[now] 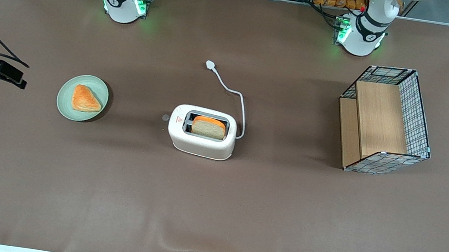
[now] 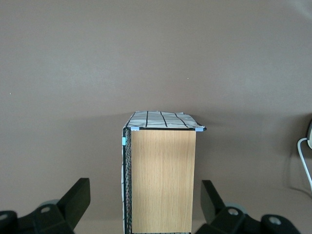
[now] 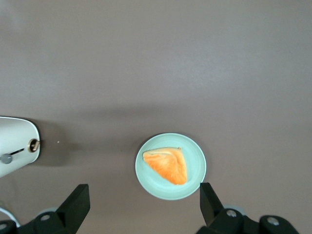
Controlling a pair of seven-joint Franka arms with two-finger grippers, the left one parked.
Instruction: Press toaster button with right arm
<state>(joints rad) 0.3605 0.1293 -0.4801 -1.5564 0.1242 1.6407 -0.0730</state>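
Note:
The white toaster [image 1: 201,137] stands mid-table with a slice of bread [image 1: 209,127] in its slot. The toaster button [image 1: 165,117] is a pale grey tab on the short end facing the working arm's end of the table. The right wrist view shows that end of the toaster [image 3: 17,141] and the button [image 3: 6,158]. My right gripper [image 1: 14,76] hangs above the table at the working arm's end, well apart from the toaster. In the right wrist view the gripper [image 3: 144,207] is open and empty above the plate.
A pale green plate [image 1: 66,98] with an orange pastry [image 1: 85,99] lies between the gripper and the toaster; the plate [image 3: 195,161] also shows in the right wrist view. The toaster's white cord [image 1: 233,94] trails away from the front camera. A wire basket [image 1: 419,115] with wooden boards stands toward the parked arm's end.

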